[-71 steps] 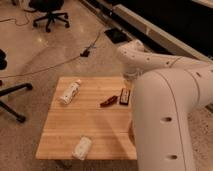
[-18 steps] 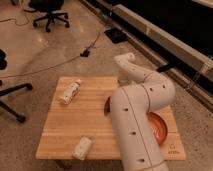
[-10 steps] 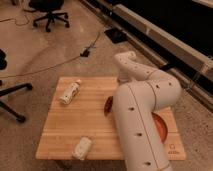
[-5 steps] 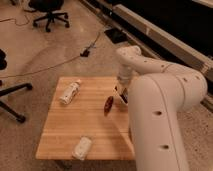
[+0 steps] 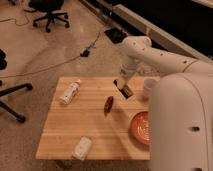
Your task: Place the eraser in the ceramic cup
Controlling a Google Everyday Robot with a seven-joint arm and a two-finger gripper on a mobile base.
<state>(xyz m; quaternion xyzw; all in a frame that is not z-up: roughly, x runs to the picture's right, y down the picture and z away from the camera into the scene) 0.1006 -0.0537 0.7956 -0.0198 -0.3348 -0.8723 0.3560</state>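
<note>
Gripped in the claw (image 5: 123,86), the eraser (image 5: 127,92) is held above the counter (image 5: 90,117). Carriage rightward over the ceramic cup (image 5: 149,88) is judged next, then release.

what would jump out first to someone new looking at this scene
The bulky white robot arm fills the right side, its gripper at the wooden table's far edge, holding a small flat black eraser. Just right stands a small whitish ceramic cup; an orange plate sits nearer.

Black eraser (image 5: 127,92) in jaws of gripper (image 5: 123,87), near whitish cup (image 5: 149,88).
</note>
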